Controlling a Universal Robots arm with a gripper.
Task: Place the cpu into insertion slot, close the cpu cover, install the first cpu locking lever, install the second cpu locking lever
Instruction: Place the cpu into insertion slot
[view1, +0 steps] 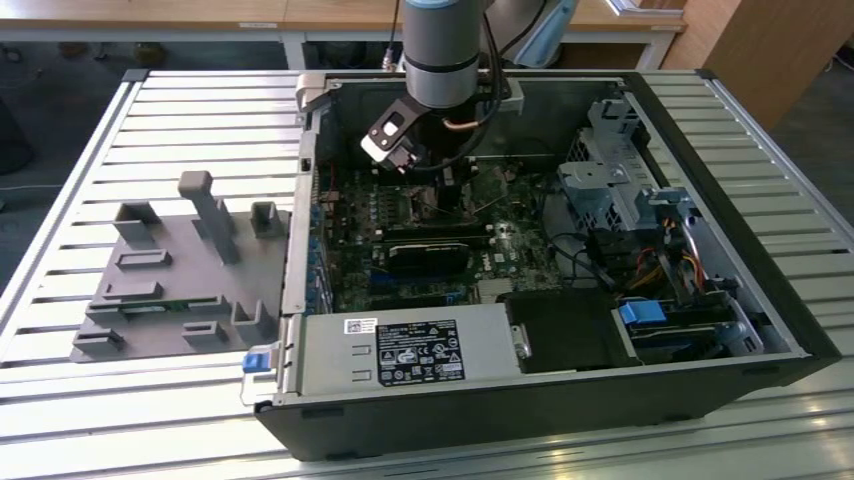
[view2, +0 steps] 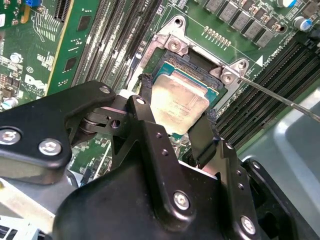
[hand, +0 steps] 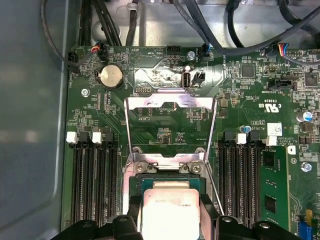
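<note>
My claw (view2: 178, 104) is open around the chip (view2: 180, 102), with one black finger (view2: 146, 97) on each side of it. The chip is flat and silver on top. It sits right over the square slot (view2: 192, 64) in the green board (hand: 165, 135). I cannot tell if it is touching the slot yet. In the first wrist view the chip (hand: 170, 212) is close to the camera. Just past it, the metal cover (hand: 170, 100) is flipped open, and I can see the green board through its window. A thin metal rod (view2: 280, 97) sticks out beside the slot. In the exterior view my arm (view1: 441, 45) reaches down into the open computer box (view1: 787, 330).
</note>
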